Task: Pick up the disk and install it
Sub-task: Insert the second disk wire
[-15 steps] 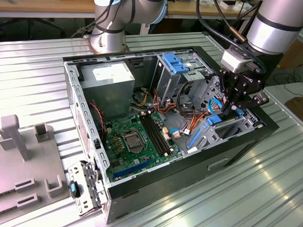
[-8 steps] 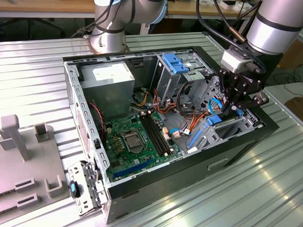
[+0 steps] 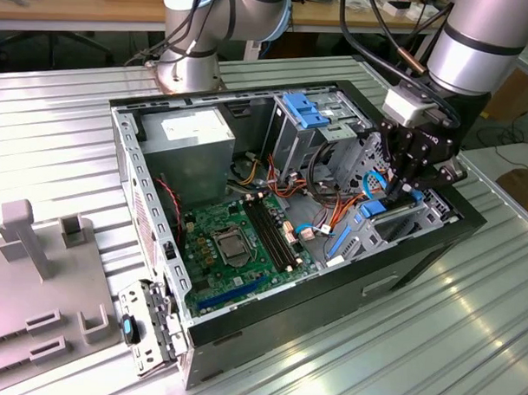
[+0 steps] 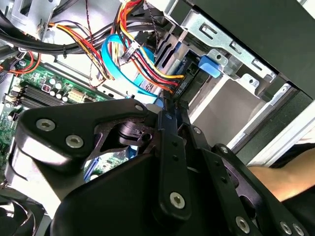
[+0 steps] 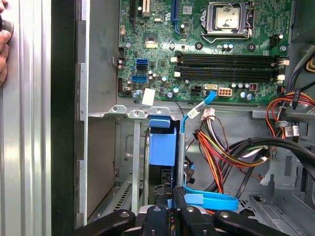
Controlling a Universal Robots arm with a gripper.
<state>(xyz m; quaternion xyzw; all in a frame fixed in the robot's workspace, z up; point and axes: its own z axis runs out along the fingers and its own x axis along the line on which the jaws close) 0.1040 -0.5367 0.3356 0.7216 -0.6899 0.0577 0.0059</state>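
Observation:
The disk point(image 5: 162, 142) stands on edge in the drive bay at the front corner of the open computer case point(image 3: 151, 211); its bright blue rail and dark body show between the bay's metal walls. In the exterior view the disk point(image 3: 373, 207) sits low at the case's right side, just under my gripper point(image 3: 393, 190). The black fingers point(image 5: 180, 209) of my gripper point(image 5: 172, 199) are pinched together on the disk's near end. In the second wrist view the gripper point(image 4: 170, 109) closes right beside a blue flat cable point(image 4: 115, 59) and a bundle of coloured wires.
The green motherboard point(image 3: 237, 235) lies on the case floor, a grey power-supply box point(image 3: 195, 134) at the back, and a metal drive cage with a blue latch point(image 3: 306, 108) beside it. Loose cables point(image 5: 231, 147) crowd the bay. A person's hand point(image 5: 3, 44) rests outside the case wall.

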